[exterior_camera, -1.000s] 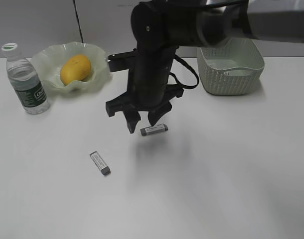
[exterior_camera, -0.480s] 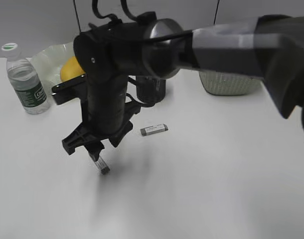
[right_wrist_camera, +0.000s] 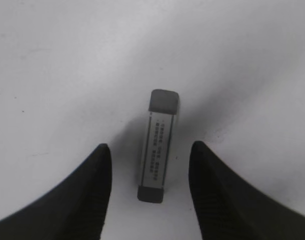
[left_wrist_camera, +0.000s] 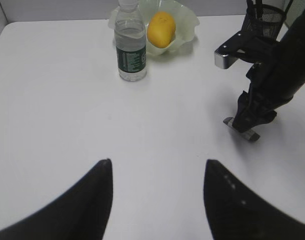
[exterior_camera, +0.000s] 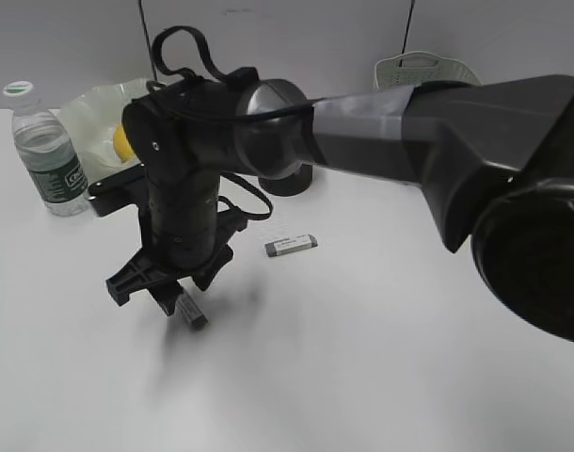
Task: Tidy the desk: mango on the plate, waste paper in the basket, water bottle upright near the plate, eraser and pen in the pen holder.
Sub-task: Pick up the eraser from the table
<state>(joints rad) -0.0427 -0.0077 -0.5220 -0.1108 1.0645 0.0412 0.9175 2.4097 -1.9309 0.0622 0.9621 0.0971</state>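
Note:
A grey-sleeved eraser lies flat on the white desk, between the fingers of my right gripper. Those fingers are open and straddle it without touching. From outside, the right gripper stands low over that eraser at the front left. A second eraser lies further right. The mango sits in the wavy plate, and the water bottle stands upright beside it. The pen holder stands behind the arm. My left gripper is open over bare desk. No waste paper or pen shows.
The pale green basket stands at the back right, mostly hidden by the right arm, which reaches across the middle of the desk. The bottle and plate are at the back left.
The right arm swung left from the eraser in the middle to the one at the front left and came down around it. Its jaws narrowed slightly. The left gripper's opening is unchanged.

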